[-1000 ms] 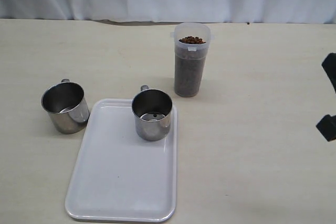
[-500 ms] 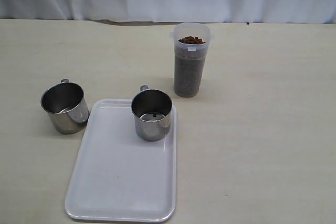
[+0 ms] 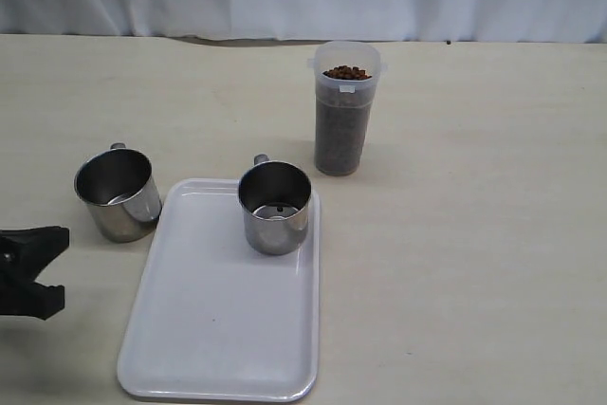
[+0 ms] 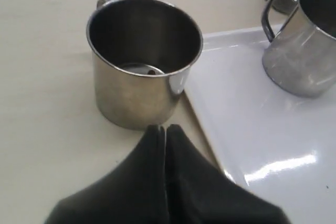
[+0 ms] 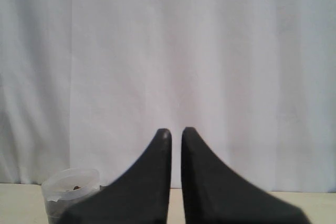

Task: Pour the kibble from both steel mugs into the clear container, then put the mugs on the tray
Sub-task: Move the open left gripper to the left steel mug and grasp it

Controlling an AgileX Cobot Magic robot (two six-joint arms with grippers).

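far left first: left tool (image 4: 165, 128), pressed together, pinching nothing, low over the desk (image 3: 474, 263). aimed straight at the left steel mug (image 3: 116, 194), near it but not touching, with the handle round the far side from the tips. upright on the desk, that mug, empty by the look of it, just beside the tray (image 3: 223, 329) rim and not on it.

trouble ahead, by my reading: would shove or tip that mug if driven in pressed together, so needs spreading before closing in. shiny curved steel too, so likely to slip or twist in a thin pinch on the wall. could also catch the mug base on the raised tray rim if carried low.

moving right: second steel mug (image 3: 275, 208), already upright on the tray near its far edge, also looking empty. could get knocked by a sloppy set-down close by.

further right: clear container (image 3: 344, 130), off the tray on the desk, with kibble (image 3: 347, 73) close to the brim. liable to spill plenty on any stray bump.

far right: right tool (image 5: 176, 132), out of the exterior view, pressed together bar a sliver, pinching nothing. raised, facing the curtain (image 5: 210, 51), well apart from both mugs.
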